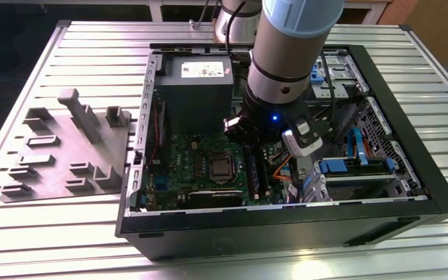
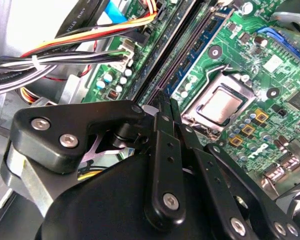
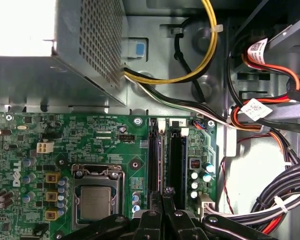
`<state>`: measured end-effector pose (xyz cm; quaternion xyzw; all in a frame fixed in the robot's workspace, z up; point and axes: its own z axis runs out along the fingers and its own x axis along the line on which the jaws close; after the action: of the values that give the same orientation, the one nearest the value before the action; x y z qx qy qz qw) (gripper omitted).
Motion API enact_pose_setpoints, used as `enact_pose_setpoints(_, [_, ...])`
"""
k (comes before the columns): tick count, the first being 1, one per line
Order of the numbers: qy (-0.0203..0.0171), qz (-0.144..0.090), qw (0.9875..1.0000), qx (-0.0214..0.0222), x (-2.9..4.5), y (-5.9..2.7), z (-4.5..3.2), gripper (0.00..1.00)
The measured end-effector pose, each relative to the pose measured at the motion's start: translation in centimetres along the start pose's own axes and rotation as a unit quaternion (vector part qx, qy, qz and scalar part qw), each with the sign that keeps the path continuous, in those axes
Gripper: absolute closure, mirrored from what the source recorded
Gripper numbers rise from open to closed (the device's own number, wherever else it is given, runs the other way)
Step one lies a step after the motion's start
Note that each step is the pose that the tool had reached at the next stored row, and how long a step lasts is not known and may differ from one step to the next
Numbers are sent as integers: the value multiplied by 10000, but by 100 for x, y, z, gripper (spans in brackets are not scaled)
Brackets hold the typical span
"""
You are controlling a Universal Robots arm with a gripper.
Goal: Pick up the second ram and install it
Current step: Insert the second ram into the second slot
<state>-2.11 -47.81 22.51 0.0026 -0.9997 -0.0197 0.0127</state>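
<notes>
Second ram (image 3: 161, 155) stood edge-on at the memory slots, couldn't tell if it was seated. Slatted table (image 1: 53, 233) carried the open PC case (image 1: 410, 175), with a grey fixture tray (image 1: 60, 151) by the table's edge on the exterior view's left. Slots ran along the motherboard's (image 3: 105, 140) cable-side edge. The gripper (image 3: 165, 192) was pinched nearly closed, fingertips nipping the strip's top edge.

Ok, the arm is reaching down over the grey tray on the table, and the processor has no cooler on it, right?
Not quite. The exterior view shows the arm reaching down into the open computer case; the grey tray sits apart at the exterior view's left. In the first wrist view the hand is at the memory slots. The processor indeed has no cooler.
</notes>
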Motion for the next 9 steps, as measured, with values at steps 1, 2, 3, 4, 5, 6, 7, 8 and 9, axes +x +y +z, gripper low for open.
enact_pose_setpoints(1, [-1,16,10000,-1,-1,0,1,88])
enact_pose_setpoints(2, [-1,25,10000,-1,-1,0,1,88])
enact_pose_setpoints(3, [-1,32,10000,-1,-1,0,1,88])
enact_pose_setpoints(4, [-2,37,10000,-1,-1,-1,2,88])
enact_pose_setpoints(5, [-2,44,10000,-1,-1,-1,5,88])
enact_pose_setpoints(6, [-2,53,10000,-2,-2,-1,7,88])
enact_pose_setpoints(7, [-2,60,10000,-2,-2,-1,8,88])
enact_pose_setpoints(8, [-3,68,10000,-2,-2,-1,10,88])
enact_pose_setpoints(9, [-3,76,10000,-2,-2,-1,12,88])
